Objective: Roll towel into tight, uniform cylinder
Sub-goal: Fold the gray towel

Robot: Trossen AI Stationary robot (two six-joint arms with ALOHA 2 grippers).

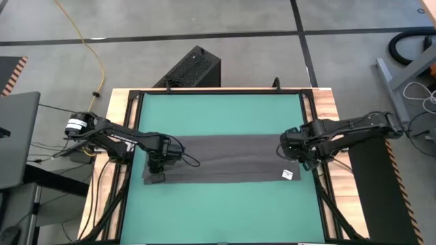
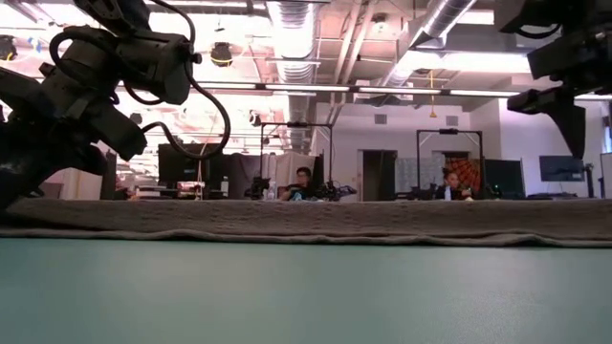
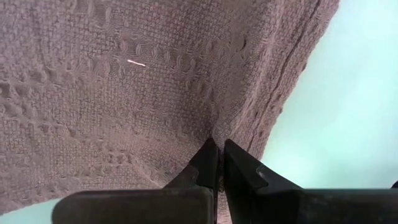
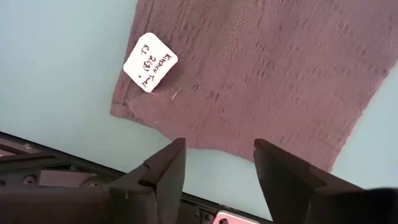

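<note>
The dark grey towel (image 1: 225,158) lies spread flat across the middle of the green mat (image 1: 218,112), its long sides running left to right. Its white tag (image 1: 287,174) is at the near right corner and also shows in the right wrist view (image 4: 150,62). My left gripper (image 1: 158,169) is down at the towel's left end, shut on the cloth (image 3: 124,93). My right gripper (image 1: 298,158) is open just above the towel's right end (image 4: 267,68), touching nothing. In the low view the towel (image 2: 316,222) is a low band across the mat. My left gripper pinches a small pucker of cloth (image 3: 217,134) between its two fingers, close to the towel's left short edge, coming from above and pointing down. The cloth is drawn into creases toward the fingertips. The rest of the towel lies on the mat.
The mat sits in a black frame on a wooden table (image 1: 119,102). A black box (image 1: 194,68) stands on the floor beyond the far edge. Bare green mat lies on the far and near sides of the towel. People sit far off in the room (image 2: 304,183).
</note>
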